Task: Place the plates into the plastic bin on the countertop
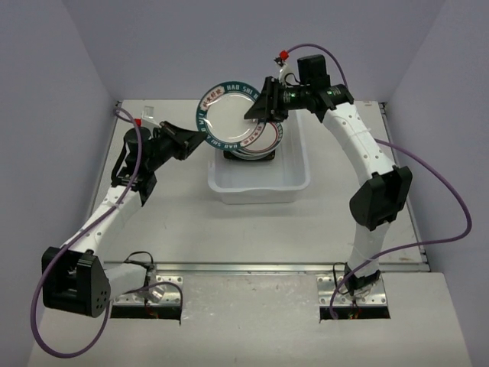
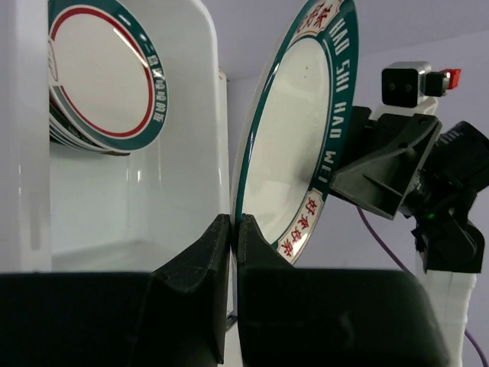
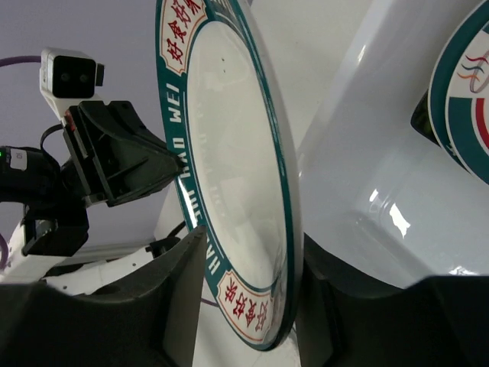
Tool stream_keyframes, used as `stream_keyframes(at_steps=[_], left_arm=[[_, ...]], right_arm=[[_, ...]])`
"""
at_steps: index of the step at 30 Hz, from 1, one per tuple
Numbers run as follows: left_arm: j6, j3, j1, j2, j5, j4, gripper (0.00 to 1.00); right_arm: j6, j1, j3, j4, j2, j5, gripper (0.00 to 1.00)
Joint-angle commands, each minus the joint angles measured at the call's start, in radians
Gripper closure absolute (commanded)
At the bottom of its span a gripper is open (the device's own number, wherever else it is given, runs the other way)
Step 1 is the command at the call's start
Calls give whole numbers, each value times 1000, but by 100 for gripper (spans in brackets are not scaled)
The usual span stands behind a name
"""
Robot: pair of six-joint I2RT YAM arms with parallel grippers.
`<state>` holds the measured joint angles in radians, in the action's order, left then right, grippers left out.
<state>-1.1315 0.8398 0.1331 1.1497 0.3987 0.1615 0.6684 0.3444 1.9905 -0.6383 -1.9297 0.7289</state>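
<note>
**Item: round plate [image 1: 229,115], white with a teal lettered rim.** Off the tabletop [image 1: 176,229], on edge and steeply tilted. It hangs over the far-left corner of the plastic bin [image 1: 260,193], with part of its disc outside the bin's left wall.

**Left fingers [image 2: 220,245].** Pinched tight on the plate's rim at its left side, with no gap showing between them in the left wrist view. This hold carries the plate.

**Right fingers [image 1: 260,109].** Set astride the opposite rim, one finger on each face of the plate. The right wrist view shows that they have not clamped and merely straddle the rim.

**Plastic bin.** Stands mid-tabletop between the two arms, long axis running near to far. Its near part shows bare floor.

**Stacked plates [image 1: 256,145].** Already in the bin, leaning at its far end, just below and right of the held plate. A black square edge shows beneath the round ones.

**Governing relation.** The plate spans the gap between both sets of fingers, its diameter lying left to right. The bin and stack lie below it, toward the right arm's side, and that arm is the nearer.

**Assessment.** This reads as a hand-over. The drop likely needs a firm right hold before the left lets go, or the plate could swing against the bin wall.
</note>
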Motion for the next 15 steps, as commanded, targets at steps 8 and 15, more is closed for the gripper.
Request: stream_keyframes(at_steps=[8, 15], left_arm=[[151, 194, 25, 54, -65, -140, 43], [404, 439, 7, 92, -345, -700, 0]], right_arm=[[-50, -110, -165, 65, 124, -121, 100], [-136, -186, -105, -22, 26, -259, 100]])
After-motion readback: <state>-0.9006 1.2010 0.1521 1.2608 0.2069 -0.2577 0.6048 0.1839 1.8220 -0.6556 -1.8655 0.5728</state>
